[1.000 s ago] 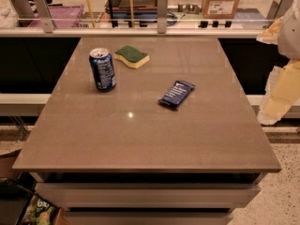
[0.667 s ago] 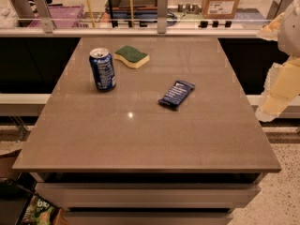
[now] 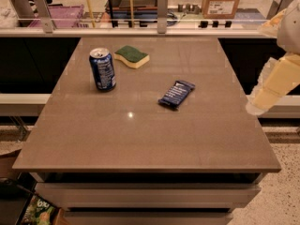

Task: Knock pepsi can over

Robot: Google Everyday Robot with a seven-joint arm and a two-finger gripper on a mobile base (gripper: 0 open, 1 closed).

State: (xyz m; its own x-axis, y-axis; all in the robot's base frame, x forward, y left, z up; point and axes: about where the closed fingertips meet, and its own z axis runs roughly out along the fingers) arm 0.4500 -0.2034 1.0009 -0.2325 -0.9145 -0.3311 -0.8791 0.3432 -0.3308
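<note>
The pepsi can [image 3: 102, 69], blue with a silver top, stands upright on the far left part of the brown table [image 3: 140, 135]. My gripper [image 3: 257, 106] shows as pale cream parts at the right edge of the camera view. It hangs beyond the table's right side, far from the can and touching nothing.
A green and yellow sponge [image 3: 131, 56] lies just right of and behind the can. A flat dark-blue snack bar wrapper [image 3: 176, 93] lies near the table's middle. A glass rail with metal posts [image 3: 162, 6] runs along the far edge. The floor lies to the right.
The arm at the right edge has shifted very slightly. The can, sponge and wrapper have not moved.
</note>
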